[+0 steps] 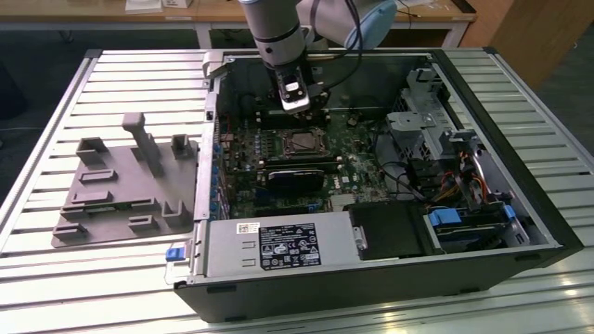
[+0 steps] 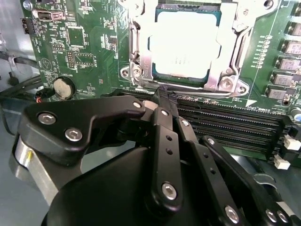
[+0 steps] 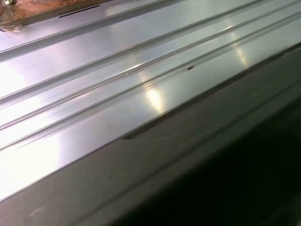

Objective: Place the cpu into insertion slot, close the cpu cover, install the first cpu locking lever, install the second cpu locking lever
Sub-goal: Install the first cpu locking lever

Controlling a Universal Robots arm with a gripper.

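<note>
In the second wrist view the cpu (image 2: 186, 44) lies flat in the insertion slot (image 2: 141, 77), its pale metal top showing through the window of the cpu cover (image 2: 229, 42). The cover lies down over the chip. My gripper (image 2: 159, 98) is shut with nothing between its black fingers (image 2: 164, 136), and its tips sit just off the socket's edge, beside the memory slots (image 2: 225, 125). I cannot tell how the locking levers stand. In the exterior view the gripper (image 1: 295, 106) hangs inside the open computer case, just behind the socket (image 1: 302, 142).
The case walls (image 1: 519, 174), a black card (image 1: 295, 177), the drive cages (image 1: 422, 118) and the power supply (image 1: 278, 247) ring the motherboard. A grey fixture tray (image 1: 121, 188) lies on the ribbed metal table (image 3: 94, 70) at the exterior view's left.
</note>
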